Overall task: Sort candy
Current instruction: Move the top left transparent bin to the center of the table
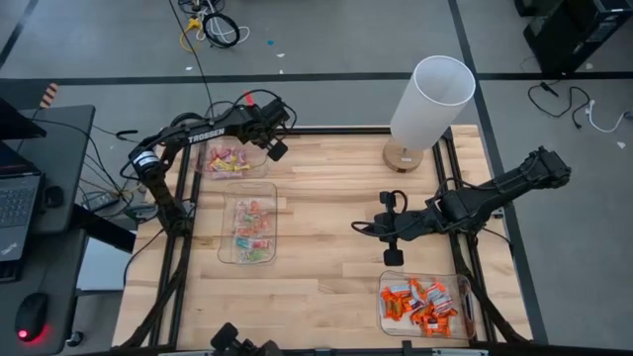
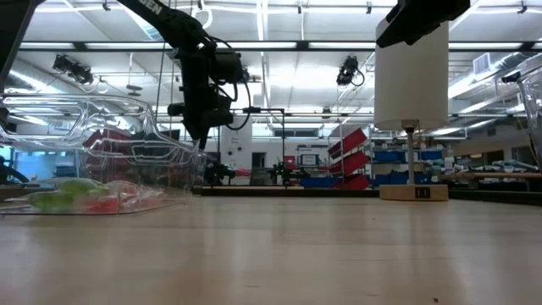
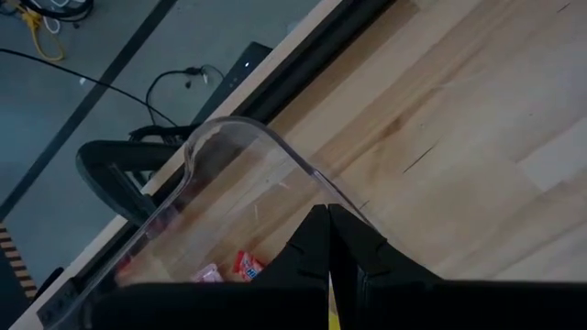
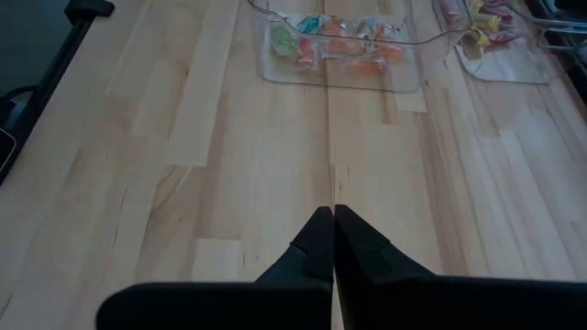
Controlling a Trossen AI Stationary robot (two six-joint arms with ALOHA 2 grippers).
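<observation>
Three clear bins stand on the wooden table. The far-left bin (image 1: 233, 160) holds pink/yellow candy (image 3: 246, 265). The bin nearer the middle (image 1: 248, 223) holds pale green-and-red candy (image 4: 332, 43). The bin at the near right (image 1: 426, 304) holds orange candy (image 1: 420, 300). My left gripper (image 1: 278, 150) (image 3: 328, 213) hangs shut above the right far corner of the pink/yellow bin. A thin yellow sliver shows in the slit between its fingers; what it is I cannot tell. My right gripper (image 1: 361, 227) (image 4: 332, 213) is shut above bare wood in mid-table and points toward the bins.
A white-shaded lamp (image 1: 427, 99) stands on a wooden base at the table's far edge, right of centre. Dark rails (image 3: 303, 64) run along the table's sides. Bare wood lies between the left bins and the orange bin. Cables and a laptop lie beyond the table on the left.
</observation>
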